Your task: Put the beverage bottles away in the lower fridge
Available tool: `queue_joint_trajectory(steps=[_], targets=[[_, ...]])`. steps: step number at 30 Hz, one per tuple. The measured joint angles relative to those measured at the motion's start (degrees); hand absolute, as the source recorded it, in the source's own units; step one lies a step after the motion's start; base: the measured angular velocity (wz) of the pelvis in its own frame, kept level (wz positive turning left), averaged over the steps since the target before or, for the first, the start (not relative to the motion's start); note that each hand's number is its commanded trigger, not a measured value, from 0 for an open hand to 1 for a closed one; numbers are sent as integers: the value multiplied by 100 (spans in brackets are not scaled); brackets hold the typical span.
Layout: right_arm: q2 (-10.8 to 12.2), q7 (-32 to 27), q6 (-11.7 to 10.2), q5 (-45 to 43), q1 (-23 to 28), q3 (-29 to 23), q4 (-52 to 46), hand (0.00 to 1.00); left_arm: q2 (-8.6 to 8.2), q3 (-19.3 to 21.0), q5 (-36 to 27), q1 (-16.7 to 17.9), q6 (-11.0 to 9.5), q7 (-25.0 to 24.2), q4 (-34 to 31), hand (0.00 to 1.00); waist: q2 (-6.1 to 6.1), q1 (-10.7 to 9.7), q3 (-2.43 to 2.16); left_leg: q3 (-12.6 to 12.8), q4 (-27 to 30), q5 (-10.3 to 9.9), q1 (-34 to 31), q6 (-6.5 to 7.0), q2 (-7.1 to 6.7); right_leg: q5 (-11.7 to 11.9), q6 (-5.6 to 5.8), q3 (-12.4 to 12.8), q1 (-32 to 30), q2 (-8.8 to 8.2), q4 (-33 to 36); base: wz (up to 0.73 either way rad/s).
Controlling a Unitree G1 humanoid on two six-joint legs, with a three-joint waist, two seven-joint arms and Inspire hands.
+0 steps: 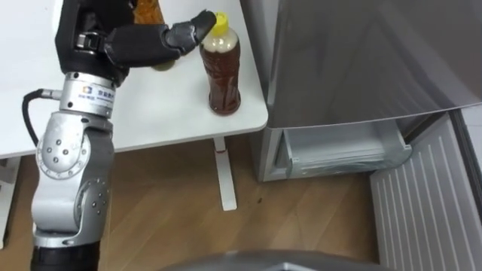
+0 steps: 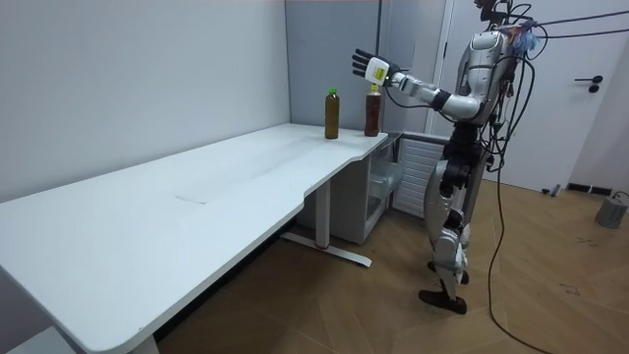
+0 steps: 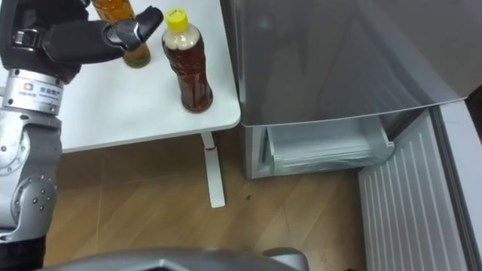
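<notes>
While the left hand hangs out over the table corner, its fingers are straight and loose, holding nothing. The fingertips are right at the cap of the yellow-cap bottle, and whether they touch it or sit just beside it I cannot tell. That bottle stands upright near the table's edge, on the side closest to the fridge, full of dark brown drink. Behind the hand is a second one, the green-cap bottle, also upright on the table and close beside the first; from the head camera only its amber body peeks past the wrist.

Down at the fridge the lower compartment is open, with a pale drawer showing inside and the door swung out over the wood floor. From across the room the robot stands upright at the table's far end, beside the fridge, left arm stretched out at shoulder height over the bottles.
</notes>
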Motion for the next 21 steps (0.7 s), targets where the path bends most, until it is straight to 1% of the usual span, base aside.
queue_joint_trajectory(steps=[3, 5, 7, 11, 14, 17, 21], targets=[[-41, -2, 67, 0, -1, 0, -2, 0, -2, -86, -4, 1, 50, -137, 0, 0, 25, 15, -16, -18, 4, 0, 3, 0, -2, 2, -2, 1, 4, -1, 1, 0], [-77, -4, 94, 0, -6, 1, -18, 0, -1, -114, -4, 1, 87, -285, 0, 0, 66, 15, -43, -19, 25, 1, 18, -1, -3, 1, -2, 2, 8, -3, 2, 0], [-104, -6, 94, 3, -4, 14, -54, 0, -1, -150, -15, 1, 118, -356, -1, 0, 77, 19, -49, -17, 27, 2, 20, -2, -3, 1, -2, 1, 10, -3, -1, 0], [-143, -35, 90, 3, -3, 14, -129, 0, -1, -278, -44, 1, 151, -620, -1, 0, 71, 30, -46, -10, 29, 3, 18, -3, -4, 1, -2, 2, 9, -5, -5, 0], [-142, -72, 87, 4, 3, 15, -190, 0, -1, -303, -57, 1, 151, -836, -2, 0, 68, 30, -44, -13, 29, 3, 18, -2, -5, 1, -1, 5, 9, -6, -7, 0], [-143, -82, 80, 4, 2, 18, -195, 0, 0, -303, -109, 1, 150, -980, -2, 0, 65, 31, -42, -14, 28, 3, 18, -2, -4, 1, -1, 32, 9, -6, -6, 0], [-143, -82, 80, 15, 2, 18, -198, 0, 0, -303, -113, 1, 150, -1053, -2, 0, 56, 33, -36, -5, 28, 4, 21, -2, -5, 1, -1, 52, 6, -5, -7, 0]])
